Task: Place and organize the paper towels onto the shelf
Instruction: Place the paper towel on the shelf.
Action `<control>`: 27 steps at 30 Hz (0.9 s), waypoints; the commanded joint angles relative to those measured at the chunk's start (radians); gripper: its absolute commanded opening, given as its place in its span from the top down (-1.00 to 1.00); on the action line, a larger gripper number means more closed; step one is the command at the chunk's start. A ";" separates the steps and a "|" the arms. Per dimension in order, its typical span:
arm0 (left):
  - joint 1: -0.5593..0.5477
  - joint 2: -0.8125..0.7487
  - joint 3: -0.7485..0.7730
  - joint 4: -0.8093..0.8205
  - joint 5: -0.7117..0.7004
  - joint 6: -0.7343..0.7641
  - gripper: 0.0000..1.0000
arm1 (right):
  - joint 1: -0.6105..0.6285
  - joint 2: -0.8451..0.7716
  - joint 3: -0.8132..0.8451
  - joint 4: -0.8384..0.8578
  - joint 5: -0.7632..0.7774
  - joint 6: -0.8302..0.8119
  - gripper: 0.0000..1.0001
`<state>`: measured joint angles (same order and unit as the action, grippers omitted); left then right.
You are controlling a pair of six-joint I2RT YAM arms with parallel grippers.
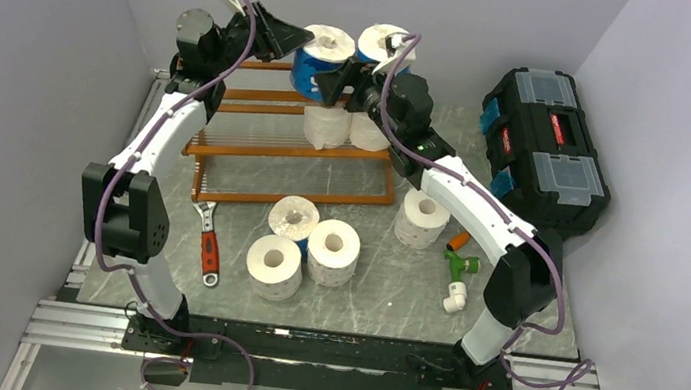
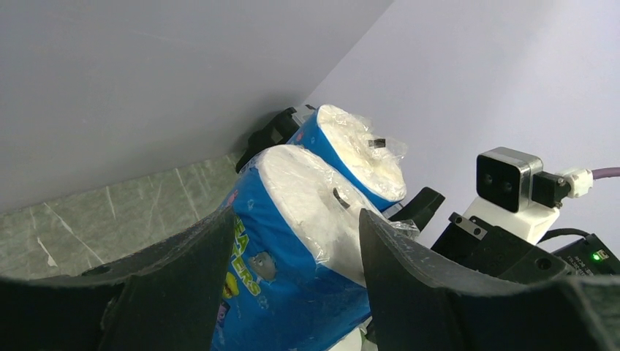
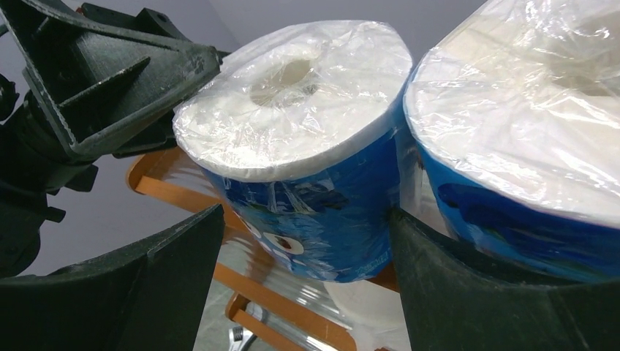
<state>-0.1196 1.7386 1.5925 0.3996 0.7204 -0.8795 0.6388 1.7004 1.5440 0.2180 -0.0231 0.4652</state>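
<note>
A: Which step is shown?
B: Seating the blue roll [image 1: 325,51] on the shelf's [image 1: 266,151] top tier, at 9 o'clock of its twin [image 1: 382,41]. The left gripper [image 2: 291,219] and right gripper [image 3: 303,219] are spread wide beside it, clamping nothing.
A: Next?
B: Probably back clear, then fetch the loose rolls [image 1: 333,244] at 6 o'clock.

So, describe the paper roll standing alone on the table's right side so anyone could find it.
Start at the black toolbox on the right. Left of it, just off the wooden shelf's front right corner, one unwrapped white roll stands upright beside the right arm. Unlike the three rolls clustered mid-table, it stands alone.
</note>
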 commanded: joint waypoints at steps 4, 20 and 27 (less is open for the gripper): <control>-0.020 0.013 0.051 0.112 0.049 -0.019 -0.35 | 0.034 0.011 0.061 0.071 0.012 -0.056 -0.67; -0.002 0.034 -0.003 0.142 0.039 -0.027 -0.38 | 0.038 0.040 0.094 0.050 0.087 -0.112 -0.68; 0.022 0.019 -0.025 0.128 0.025 -0.021 -0.56 | 0.038 0.021 0.090 0.046 0.091 -0.109 -0.78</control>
<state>-0.1078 1.7832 1.5806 0.4942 0.7197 -0.9020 0.6697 1.7393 1.5879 0.2188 0.0605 0.3664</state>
